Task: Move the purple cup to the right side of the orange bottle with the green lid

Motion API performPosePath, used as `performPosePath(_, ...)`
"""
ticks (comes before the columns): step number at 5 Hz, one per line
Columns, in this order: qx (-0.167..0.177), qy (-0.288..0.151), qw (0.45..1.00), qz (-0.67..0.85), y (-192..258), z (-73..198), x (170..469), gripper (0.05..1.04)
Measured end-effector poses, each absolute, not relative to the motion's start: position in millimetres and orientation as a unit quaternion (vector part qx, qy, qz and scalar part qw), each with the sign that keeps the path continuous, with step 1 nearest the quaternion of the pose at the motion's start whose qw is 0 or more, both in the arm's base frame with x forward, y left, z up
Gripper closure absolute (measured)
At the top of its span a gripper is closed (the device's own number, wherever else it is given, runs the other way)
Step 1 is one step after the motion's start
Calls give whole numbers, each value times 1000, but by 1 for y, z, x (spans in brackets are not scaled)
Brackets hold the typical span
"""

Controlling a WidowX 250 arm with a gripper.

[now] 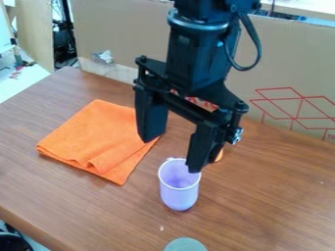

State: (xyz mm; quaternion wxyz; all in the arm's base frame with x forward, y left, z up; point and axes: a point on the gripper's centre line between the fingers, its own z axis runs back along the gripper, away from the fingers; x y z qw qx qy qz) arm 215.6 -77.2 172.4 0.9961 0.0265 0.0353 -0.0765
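The black gripper [173, 153] hangs over the middle of the table, open, with nothing between its two fingers. One fingertip is over the edge of the orange cloth, and the other is by the far rim of a light purple cup. The purple cup [178, 196] stands on the table just in front of the gripper, its mouth facing up. To the left lies the folded orange cloth [98, 135], with a wrinkled fold at its front. Behind the right finger a small orange thing [219, 156] is mostly hidden.
A round grey-green object [185, 244] is at the front edge of the view. Cardboard panels [288, 73] with red line markings stand along the back of the wooden table [275, 196]. The table's left edge drops to the floor.
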Motion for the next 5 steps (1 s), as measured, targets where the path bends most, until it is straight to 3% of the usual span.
performPosePath(2, 28, 38, 995, -83, -77, 157, 227, 83)
performPosePath(5, 41, 32, 998, -36, -72, 106, 267, 83)
